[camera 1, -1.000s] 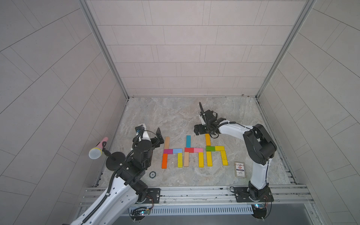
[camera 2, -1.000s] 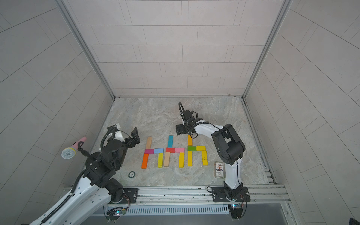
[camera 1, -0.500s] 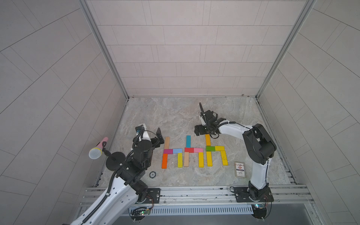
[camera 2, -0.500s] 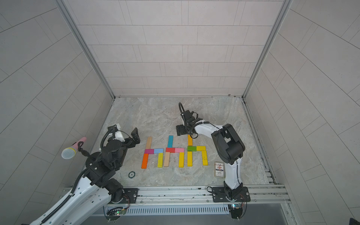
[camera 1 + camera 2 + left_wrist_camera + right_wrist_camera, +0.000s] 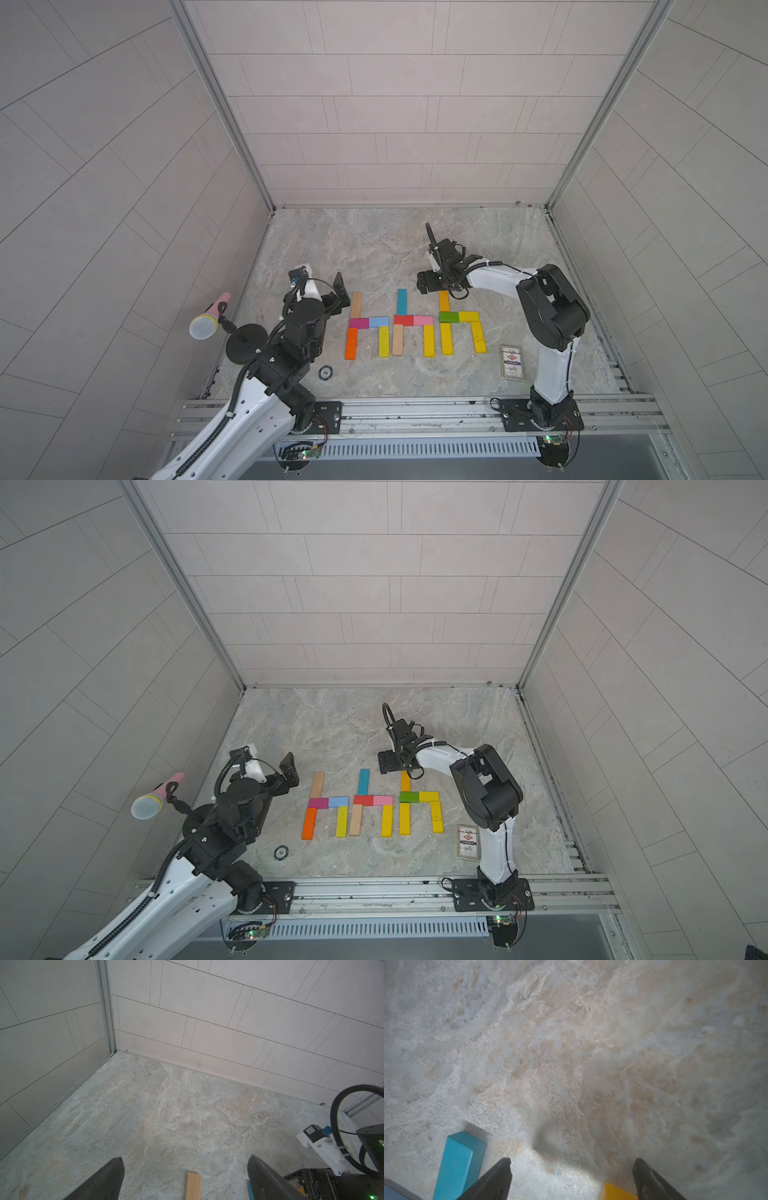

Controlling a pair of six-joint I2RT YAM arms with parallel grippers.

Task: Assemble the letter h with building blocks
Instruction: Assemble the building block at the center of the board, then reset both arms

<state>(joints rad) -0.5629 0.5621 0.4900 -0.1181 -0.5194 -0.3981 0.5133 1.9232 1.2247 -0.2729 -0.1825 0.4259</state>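
Note:
The building blocks lie flat on the marble floor as three h shapes side by side. The left h has a plain wood block at its far end, the middle one a teal block, the right one an orange-yellow block. My right gripper hangs open just past that block's far end. The block's tip shows beside one finger, with bare floor between the fingers and the teal block off to the side. My left gripper is open and empty, raised beside the left h, with the wood block's end below it.
A microphone on a black stand stands by the left wall. A small round token lies near the left arm's base. A printed card box lies front right. Tiled walls close three sides.
Hardly anything differs. The right gripper stays over the far end of the right-hand h. The left arm holds still.

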